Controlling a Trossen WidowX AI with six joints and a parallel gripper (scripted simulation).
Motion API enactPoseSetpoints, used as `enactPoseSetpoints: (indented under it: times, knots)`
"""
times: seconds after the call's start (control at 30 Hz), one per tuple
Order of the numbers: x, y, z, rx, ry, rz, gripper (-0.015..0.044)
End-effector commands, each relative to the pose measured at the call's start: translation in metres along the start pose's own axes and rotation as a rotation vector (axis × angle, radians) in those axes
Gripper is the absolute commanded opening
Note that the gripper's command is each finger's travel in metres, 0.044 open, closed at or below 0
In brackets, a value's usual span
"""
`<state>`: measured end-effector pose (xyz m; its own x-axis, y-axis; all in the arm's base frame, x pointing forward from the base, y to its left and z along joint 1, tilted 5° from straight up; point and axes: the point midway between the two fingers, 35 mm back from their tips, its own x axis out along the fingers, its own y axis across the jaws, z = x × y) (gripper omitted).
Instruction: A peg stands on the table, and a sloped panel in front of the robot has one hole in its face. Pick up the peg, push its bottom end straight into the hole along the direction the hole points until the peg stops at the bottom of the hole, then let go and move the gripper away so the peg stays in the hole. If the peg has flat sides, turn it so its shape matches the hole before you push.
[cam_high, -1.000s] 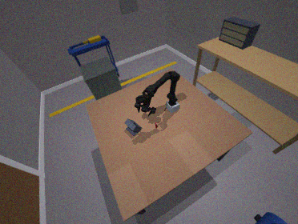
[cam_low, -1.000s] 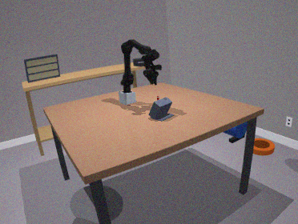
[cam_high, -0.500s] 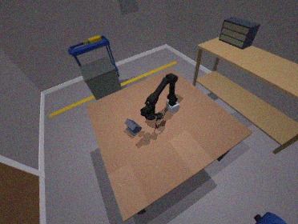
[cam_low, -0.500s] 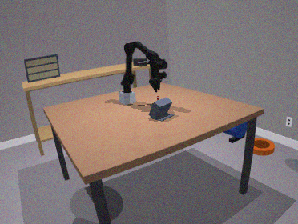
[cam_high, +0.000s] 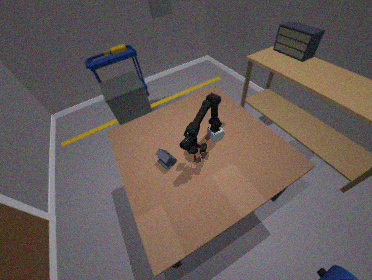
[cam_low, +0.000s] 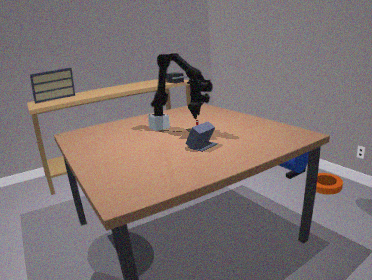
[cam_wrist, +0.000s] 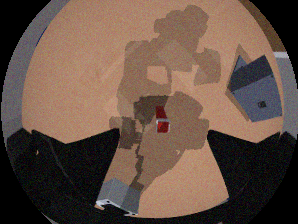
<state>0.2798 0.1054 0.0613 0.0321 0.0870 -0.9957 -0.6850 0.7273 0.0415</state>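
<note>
Desk: matt tan wood-look top, smooth; dark matt legs. Sloped panel: blue-grey, matt, plastic-like. Peg: red, flat matt. Arm: black, faint sheen; pale grey base. Side bench: light wood, matt.

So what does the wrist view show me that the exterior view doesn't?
Only the wrist view shows the dark hole in the sloped panel's face, and the red peg seen straight from above. Only the exterior view shows the whole arm, the open gripper hanging above the peg, the shelf and the orange bowl on the floor. Both show the peg, the panel and the table.
</note>
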Motion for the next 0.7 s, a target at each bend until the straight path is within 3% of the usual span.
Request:
enactPoseSetpoints:
  times: [0.0,0.67]
  knots:
    - [0.006,0.001,0.0,0.004,0.003,0.004,0.044]
    - [0.039,0.0,0.0,0.004,0.003,0.004,0.044]
